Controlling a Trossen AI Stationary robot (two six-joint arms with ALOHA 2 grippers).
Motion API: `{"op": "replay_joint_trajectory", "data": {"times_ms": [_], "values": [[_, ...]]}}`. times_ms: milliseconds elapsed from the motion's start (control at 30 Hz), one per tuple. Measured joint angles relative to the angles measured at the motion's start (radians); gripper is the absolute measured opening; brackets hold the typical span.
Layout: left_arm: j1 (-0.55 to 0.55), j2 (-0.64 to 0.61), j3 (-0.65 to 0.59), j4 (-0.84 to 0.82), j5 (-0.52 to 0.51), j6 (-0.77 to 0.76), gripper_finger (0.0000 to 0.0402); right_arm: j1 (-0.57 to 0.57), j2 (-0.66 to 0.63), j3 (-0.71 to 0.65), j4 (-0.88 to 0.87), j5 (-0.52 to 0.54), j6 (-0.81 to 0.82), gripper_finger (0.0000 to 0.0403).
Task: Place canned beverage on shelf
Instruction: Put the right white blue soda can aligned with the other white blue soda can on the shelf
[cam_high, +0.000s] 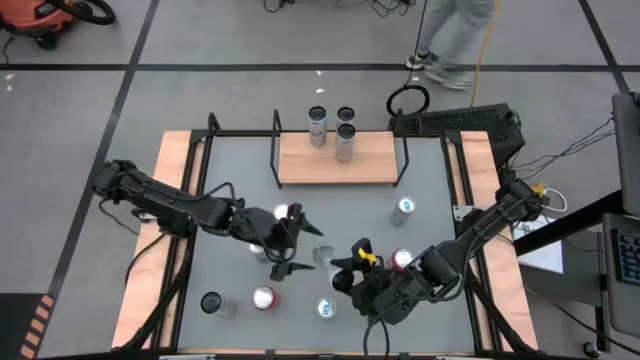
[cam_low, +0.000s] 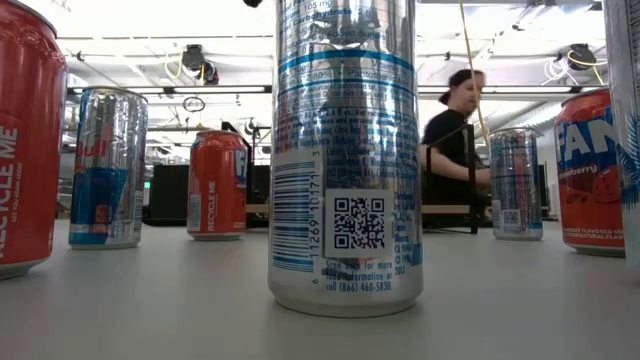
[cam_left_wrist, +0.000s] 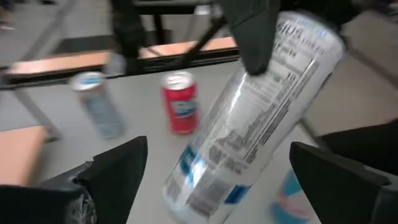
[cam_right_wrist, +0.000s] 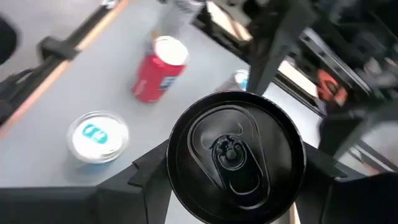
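Mid-table, tall cylindrical shiny silver can (cam_high: 322, 255) clamped by right fingers (cam_right_wrist: 140, 171), left fingers (cam_left_wrist: 115, 162) spread beside.

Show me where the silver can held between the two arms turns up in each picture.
High view: the silver can is mid-table, between the two arms' tips.
Low view: I cannot pick it out; a big standing can fills the middle.
Left wrist view: tilted, filling the centre.
Right wrist view: seen end-on, its dark top at the centre.
Shared landmark: the right arm's fingers clamping it.
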Motion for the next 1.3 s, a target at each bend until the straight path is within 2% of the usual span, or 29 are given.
{"op": "replay_joint_trajectory", "data": {"times_ms": [267,433,567,767,933,1033,1167,1300], "values": [[-0.106,-0.036,0.0,-0.031,-0.401,0.009,0.0392,-0.033,0.0,0.0,0.001,0.189,0.302,0.0214],[-0.178,-0.018,0.0,-0.026,-0.609,0.008,0.0392,-0.075,0.0,0.0,0.008,0.234,0.468,0.0214],[-0.209,0.021,-0.001,-0.017,-0.74,-0.02,0.0392,-0.109,0.0,0.0,0.058,0.231,0.531,0.0214],[-0.214,0.111,-0.002,0.091,-0.813,-0.044,0.0392,-0.137,0.0,0.0,0.124,0.232,0.522,0.0214],[-0.214,0.171,-0.002,0.151,-0.987,-0.044,0.0392,-0.148,0.0,0.0,0.141,0.231,0.497,0.0214],[-0.199,0.193,-0.002,0.169,-0.989,-0.043,0.0392,-0.149,0.0,0.0,0.163,0.231,0.469,0.0214],[-0.163,0.215,-0.002,0.191,-0.907,-0.044,0.0392,-0.149,0.0,0.001,0.238,0.231,0.406,0.0214],[-0.146,0.226,-0.002,0.223,-0.945,-0.043,0.0392,-0.149,0.0,0.001,0.286,0.23,0.357,0.0214]]}}
